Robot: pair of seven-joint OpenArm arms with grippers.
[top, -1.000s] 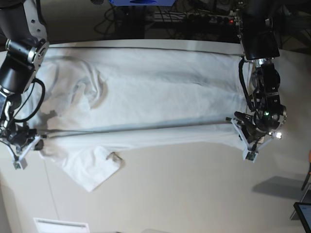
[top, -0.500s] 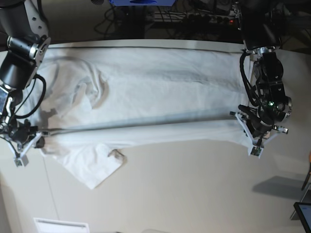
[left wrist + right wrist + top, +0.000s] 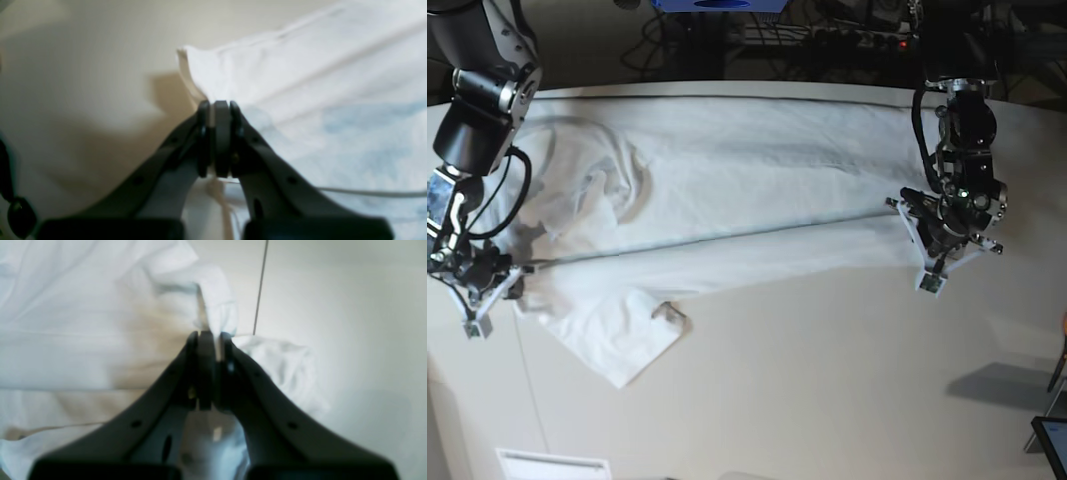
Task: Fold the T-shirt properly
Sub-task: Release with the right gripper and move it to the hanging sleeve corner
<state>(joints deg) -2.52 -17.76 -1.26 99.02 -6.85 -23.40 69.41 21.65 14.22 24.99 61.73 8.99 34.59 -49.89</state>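
The white T-shirt [image 3: 727, 190] lies lengthwise across the table, with its near long edge lifted and stretched between my two grippers. One sleeve [image 3: 612, 345] lies at the front left. My left gripper [image 3: 917, 250] is shut on the shirt's hem edge at the right. In the left wrist view the left gripper [image 3: 218, 106] pinches white cloth [image 3: 300, 83]. My right gripper [image 3: 507, 275] is shut on the shoulder end at the left. In the right wrist view the right gripper [image 3: 208, 336] pinches a bunched fold of the shirt [image 3: 83, 323].
The beige table [image 3: 827, 380] has a thin seam line [image 3: 260, 286] near the right gripper. Cables and a power strip [image 3: 847, 40] lie behind the far edge. A white label [image 3: 552, 465] sits at the front left, and a dark object [image 3: 1052, 440] at the far right.
The left gripper has moved toward the table's far edge, carrying the held edge of the shirt with it. The right gripper barely moved, so the stretched fold line now slants.
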